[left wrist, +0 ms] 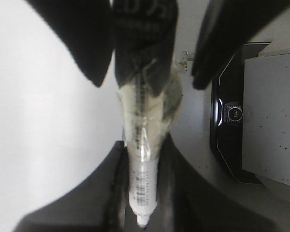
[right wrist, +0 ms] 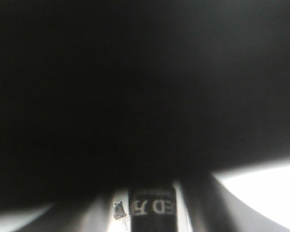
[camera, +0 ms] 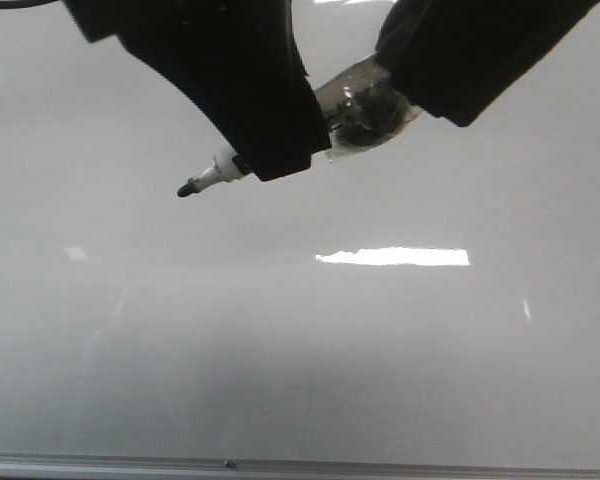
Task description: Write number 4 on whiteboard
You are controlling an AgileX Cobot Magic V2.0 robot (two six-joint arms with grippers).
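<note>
**Marker Held Over Blank Whiteboard**

The whiteboard (camera: 300, 350) is a glossy, pale grey-white flat panel that fills the front view. A thin grey metal strip (camera: 280, 465) runs along its near edge. Bright rectangular light reflections (camera: 393, 257) lie on the surface. No drawn stroke of the number 4 can be seen on the board in any view.

The marker (camera: 215, 175) is a slim white cylinder with a tapered white nose and a small black tip (camera: 185, 189). In the front view the tip points down and to the left, and lies left of and below the gripper. Whether the tip touches the board cannot be determined. The rear of the barrel is wrapped in crumpled, translucent tape (camera: 365, 110) with a dark mass inside. In the left wrist view the barrel shows printed black markings and the same wrinkled clear wrap.

The left gripper (left wrist: 142, 145) has matte black fingers (camera: 250, 95). They are closed against the marker barrel, one on each side, with only the barrel's width between them. The nose and tip project beyond the fingertips.

A dark device with a round lens (left wrist: 234, 113) sits beside a pale speckled panel (left wrist: 270, 116) in the left wrist view.

The right wrist view is almost wholly black and blurred; only a dark strip with pale lettering (right wrist: 152, 208) is legible. The right gripper's opening cannot be determined.
</note>
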